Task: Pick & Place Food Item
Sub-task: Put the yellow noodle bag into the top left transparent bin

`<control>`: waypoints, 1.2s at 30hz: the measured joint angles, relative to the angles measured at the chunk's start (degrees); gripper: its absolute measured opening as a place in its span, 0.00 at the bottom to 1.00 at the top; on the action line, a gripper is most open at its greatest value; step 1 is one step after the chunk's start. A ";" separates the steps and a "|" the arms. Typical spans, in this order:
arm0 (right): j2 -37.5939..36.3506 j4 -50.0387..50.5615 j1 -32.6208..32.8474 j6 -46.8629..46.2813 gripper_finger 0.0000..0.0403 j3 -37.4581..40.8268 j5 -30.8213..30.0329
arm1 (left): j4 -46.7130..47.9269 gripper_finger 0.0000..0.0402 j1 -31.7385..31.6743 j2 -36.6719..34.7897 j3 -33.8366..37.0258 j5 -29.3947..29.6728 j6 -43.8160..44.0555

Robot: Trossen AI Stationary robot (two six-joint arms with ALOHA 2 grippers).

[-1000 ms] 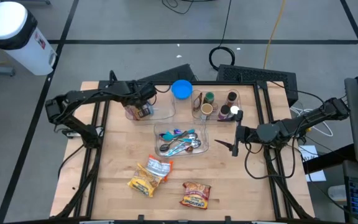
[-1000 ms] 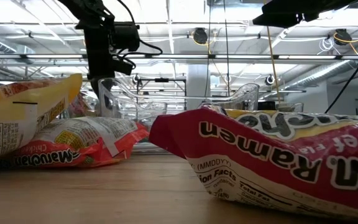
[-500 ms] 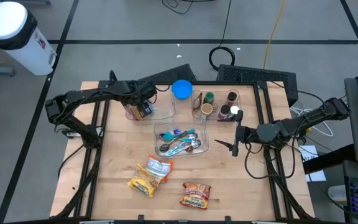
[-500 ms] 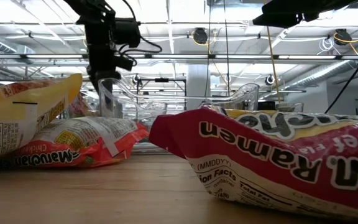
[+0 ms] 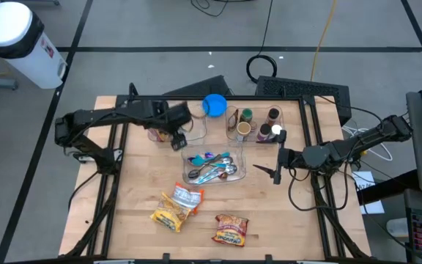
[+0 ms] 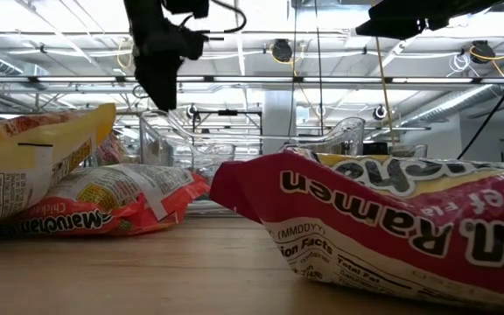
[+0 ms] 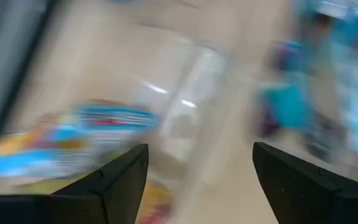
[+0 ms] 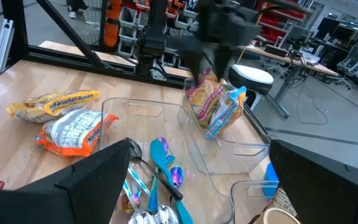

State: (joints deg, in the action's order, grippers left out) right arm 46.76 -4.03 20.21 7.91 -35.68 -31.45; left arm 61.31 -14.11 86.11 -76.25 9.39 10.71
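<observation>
**K:** Jaws on the left gripper [image 5: 179, 139] are spread with nothing between them. It hangs over the near edge of the clear bin [image 5: 196, 125], and the wrist view is pure motion blur. The right gripper [image 5: 273, 173] is parked at the right side of the desk [image 5: 138, 183], also wide open and empty.

**M:** Where's the food?

**K:** Snack packets [image 8: 219, 102] are standing on end inside that bin, leaning on its wall. Three more pouches lie flat at the front of the desk: the yellow and orange ramen pair [image 5: 176, 207], overlapping, and the red ramen [image 5: 230, 229] just beside them.

**M:** Risks?

**K:** My guess:
- The bin is thin, rigid, see-through plastic, so its rim is hard to see. A low swing of the arm could clip it and drag or tip the bin.
- The upright packets are light, crinkly film, puffed with air. One nudge and they flop over or out.
- The flat ramen pouches are glossy and slippery, with brittle noodle blocks inside. A pinch at the loose edge may slide off, and a hard squeeze in the middle may crack the contents.
- With the pair overlapping, a grab could lift both.

**M:** Neighbours?

**K:** The cutlery tray [image 5: 186, 165] sits right next to the bin. It holds smooth metal spoons [image 5: 215, 170] with coloured handles, loose enough to rattle if bumped. Behind it are a round blue bowl [image 5: 213, 105] and small jars [image 5: 251, 125], upright cylinders that topple easily, so the arm should keep its elbow away from them.
</observation>
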 joint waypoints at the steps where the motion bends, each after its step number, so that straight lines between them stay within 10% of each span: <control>1: 0.00 0.02 0.00 -0.06 0.94 0.00 -0.01 | 0.17 0.74 1.81 0.00 0.00 -2.31 0.54; 7: 0.00 0.04 0.02 -1.06 0.94 0.00 0.01 | -0.13 0.74 15.72 0.00 0.00 -7.75 5.51; 18: 0.00 -0.48 0.02 -1.08 0.94 0.00 0.01 | -15.06 0.74 40.41 0.12 1.55 -0.34 16.51; 36: -0.02 -1.63 0.07 -1.67 0.94 0.00 0.03 | -18.87 0.74 47.35 15.84 2.34 0.75 16.62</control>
State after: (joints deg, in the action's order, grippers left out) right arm 46.74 -5.66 20.27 6.25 -35.68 -31.42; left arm 42.43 33.24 101.94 -73.91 10.14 27.33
